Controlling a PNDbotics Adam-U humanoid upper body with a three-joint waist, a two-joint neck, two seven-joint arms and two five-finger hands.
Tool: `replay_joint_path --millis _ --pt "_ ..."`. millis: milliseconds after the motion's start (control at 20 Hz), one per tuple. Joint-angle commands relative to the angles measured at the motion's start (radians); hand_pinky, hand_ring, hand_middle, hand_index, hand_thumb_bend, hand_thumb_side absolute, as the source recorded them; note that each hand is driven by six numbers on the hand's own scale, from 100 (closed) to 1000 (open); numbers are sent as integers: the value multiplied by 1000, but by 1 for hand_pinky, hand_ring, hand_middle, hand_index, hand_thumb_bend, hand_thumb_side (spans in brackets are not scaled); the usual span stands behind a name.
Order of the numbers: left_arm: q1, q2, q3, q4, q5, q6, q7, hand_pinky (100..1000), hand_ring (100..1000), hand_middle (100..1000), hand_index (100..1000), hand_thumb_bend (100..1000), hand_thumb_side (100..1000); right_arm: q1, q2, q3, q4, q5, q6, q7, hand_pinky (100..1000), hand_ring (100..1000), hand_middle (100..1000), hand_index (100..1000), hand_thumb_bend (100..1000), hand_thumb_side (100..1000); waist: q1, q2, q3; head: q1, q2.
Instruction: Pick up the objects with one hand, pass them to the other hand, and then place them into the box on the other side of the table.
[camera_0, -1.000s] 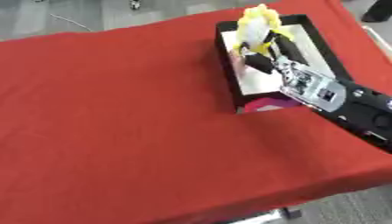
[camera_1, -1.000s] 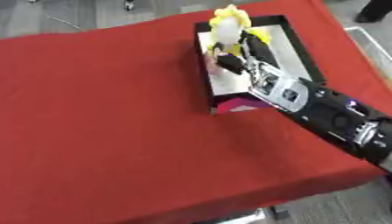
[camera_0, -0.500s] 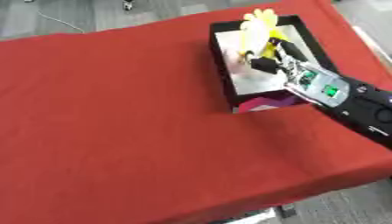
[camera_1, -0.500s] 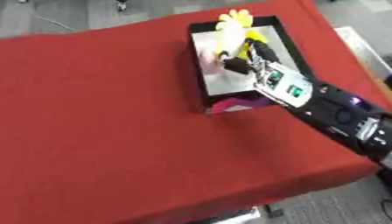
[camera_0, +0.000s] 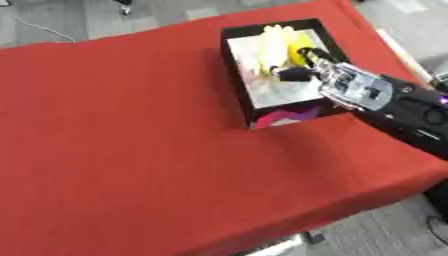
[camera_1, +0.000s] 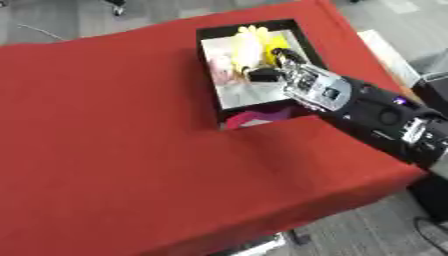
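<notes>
**One hand over the box at the table's far right corner**

One red-covered table (camera_0: 131, 150) carries a black box (camera_0: 234, 75) at its far right corner. The right hand (camera_0: 350, 87) reaches in from the table's right edge, over the box's right wall, its fingers (camera_1: 284, 55) fairly straight and apart, holding nothing. Yellow and pale objects (camera_0: 280, 42) lie inside the box, at its far end, just beside the fingertips.

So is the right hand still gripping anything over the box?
No. The right hand is over the box, fingers reaching to the yellow toy inside, but they are open and hold nothing.
</notes>
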Motion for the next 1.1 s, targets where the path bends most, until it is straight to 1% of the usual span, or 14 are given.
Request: replay_joint_path --millis 50,300,450,500,550,600,650,700,750,800,900,950,1050,1100 --pt "-2 26 16 -15 -12 7 -5 792 707 759 857 100 493 -2 -90 -60 -81 26 180 -140 994 1000 1000 1000 353 490 -8 -23 -9 3 -3" --pt "15 23 21 -12 -36 16 -17 790 705 757 855 100 495 -4 -147 -128 -203 100 180 -90 988 1000 1000 1000 374 445 -23 -36 -39 28 -3" --pt "25 13 24 -12 -57 21 -25 790 707 756 854 100 500 -6 -175 -171 -279 147 180 -45 983 1000 1000 1000 388 428 -29 -45 -58 54 -3" --pt "27 5 26 -13 -64 24 -25 789 708 756 854 100 503 -11 -183 -190 -304 162 180 -30 963 1000 1000 1000 378 417 -31 -49 -66 67 -3" --pt "29 -4 28 -15 -72 28 -25 788 709 757 852 100 505 -16 -190 -211 -329 177 179 -19 946 1000 1000 1000 254 470 -33 -52 -74 81 -3" --pt "29 -16 30 -19 -79 34 -22 788 709 757 852 100 506 -19 -196 -236 -355 193 175 -12 937 1000 1000 1000 288 468 -34 -55 -82 97 -3" --pt "29 -28 33 -26 -88 40 -17 786 708 756 850 100 514 -16 -197 -260 -380 209 169 -8 919 934 983 1000 303 429 -35 -57 -89 110 -3" --pt "27 -43 34 -33 -95 47 -11 785 708 756 849 100 516 -10 -196 -285 -397 224 159 -8 911 908 978 1000 301 416 -37 -59 -95 121 -3" --pt "26 -56 35 -42 -102 55 -4 784 708 756 848 100 519 -4 -194 -309 -406 239 146 -7 891 860 965 1000 306 378 -38 -60 -99 130 -3" --pt "25 -72 35 -52 -108 63 3 784 709 757 849 100 522 3 -184 -334 -410 255 132 -12 872 839 955 1000 288 347 -39 -61 -104 141 -3" --pt "23 -102 33 -73 -123 79 16 783 710 759 849 100 528 21 -156 -378 -414 285 102 -28 835 831 939 1000 231 275 -39 -63 -111 161 -3" --pt "23 -117 33 -84 -129 87 24 781 709 757 847 100 532 29 -138 -393 -414 300 87 -39 807 836 927 1000 181 237 -38 -63 -113 172 -3" --pt "26 -150 35 -104 -135 103 46 779 708 757 846 100 541 39 -97 -418 -415 329 59 -65 756 857 903 1000 115 193 -36 -63 -115 209 -3" --pt "30 -164 37 -114 -136 111 59 778 707 757 847 100 545 41 -74 -427 -415 343 44 -79 735 865 892 991 100 181 -34 -64 -115 234 -3"
